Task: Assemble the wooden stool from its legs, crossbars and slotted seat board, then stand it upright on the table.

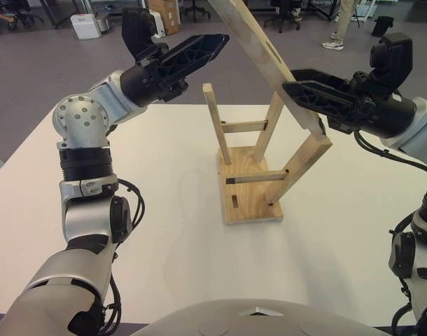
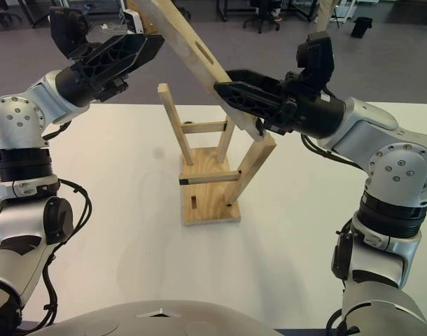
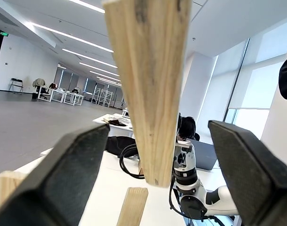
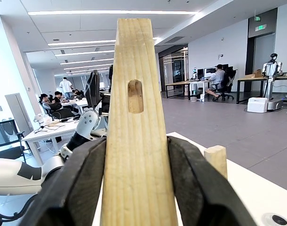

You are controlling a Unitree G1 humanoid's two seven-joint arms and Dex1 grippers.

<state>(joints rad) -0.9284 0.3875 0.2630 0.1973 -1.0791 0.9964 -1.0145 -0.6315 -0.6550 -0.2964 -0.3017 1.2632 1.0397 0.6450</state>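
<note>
The slotted seat board lies flat on the white table. Three legs stand up from it: one upright, two leaning. One crossbar joins the two back legs; the other has a free left end. A long slotted wooden piece slants up and away to the left, its lower end meeting the top of the nearest leaning leg. My right gripper is shut on this piece near its lower end, with fingers pressed to both sides. My left gripper hangs open beside the piece's upper part, and its fingers stand apart from the wood.
The table is bare around the stool, with free room to the left and front. Its far edge lies just behind the stool. Beyond it is an open floor with boxes and chairs.
</note>
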